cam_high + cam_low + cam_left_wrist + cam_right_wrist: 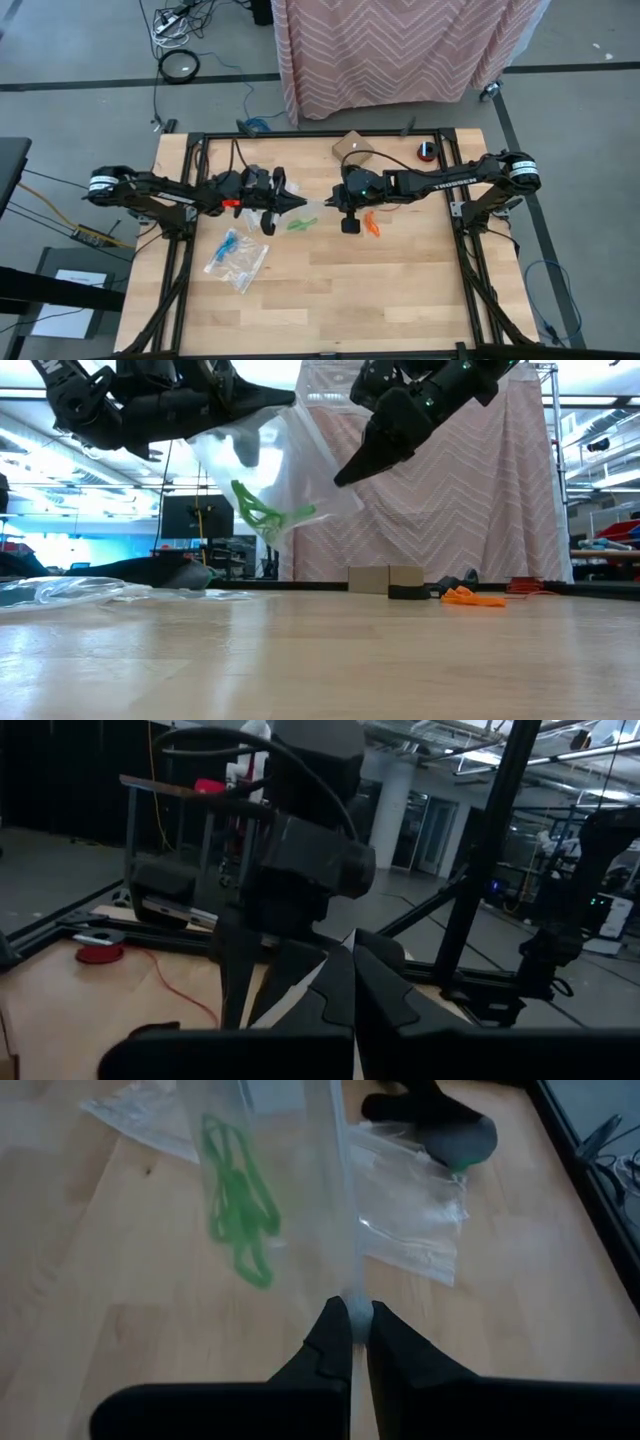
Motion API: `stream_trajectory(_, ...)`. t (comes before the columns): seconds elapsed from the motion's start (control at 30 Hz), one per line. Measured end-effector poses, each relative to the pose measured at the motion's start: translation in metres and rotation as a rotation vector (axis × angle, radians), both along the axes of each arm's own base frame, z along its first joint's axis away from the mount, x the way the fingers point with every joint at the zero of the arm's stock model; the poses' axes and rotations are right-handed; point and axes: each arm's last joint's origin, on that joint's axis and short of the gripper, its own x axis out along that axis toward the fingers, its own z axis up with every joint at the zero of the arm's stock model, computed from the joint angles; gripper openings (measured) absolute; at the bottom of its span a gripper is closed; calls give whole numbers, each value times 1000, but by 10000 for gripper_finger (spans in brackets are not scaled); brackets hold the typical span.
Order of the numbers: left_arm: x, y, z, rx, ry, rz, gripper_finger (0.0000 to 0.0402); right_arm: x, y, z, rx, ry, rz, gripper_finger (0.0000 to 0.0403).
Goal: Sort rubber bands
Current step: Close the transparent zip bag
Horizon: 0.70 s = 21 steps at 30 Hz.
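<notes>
Overhead, wooden table (330, 290), grey floor (90, 60), patterned curtain (390, 45) behind

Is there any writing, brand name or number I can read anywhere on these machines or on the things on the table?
"TROSSEN": white letters along the right arm, seen from above; small, only just readable.
White bands near each arm's outer end: marks too small to read.
Paper sheet on the floor: print too small to read.
Clear bag held up between both hands, green rubber bands inside: no writing visible.
Nothing else is legible, except the last white letters of the brand name on the left arm, in the low view.
</notes>
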Motion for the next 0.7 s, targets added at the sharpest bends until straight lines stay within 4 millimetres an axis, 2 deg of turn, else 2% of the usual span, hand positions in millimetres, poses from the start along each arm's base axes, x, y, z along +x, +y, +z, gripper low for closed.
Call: stream_trajectory(0.7,-1,2,0,-1,19,17,1,-5,-1,-6,34,71,-58,6)
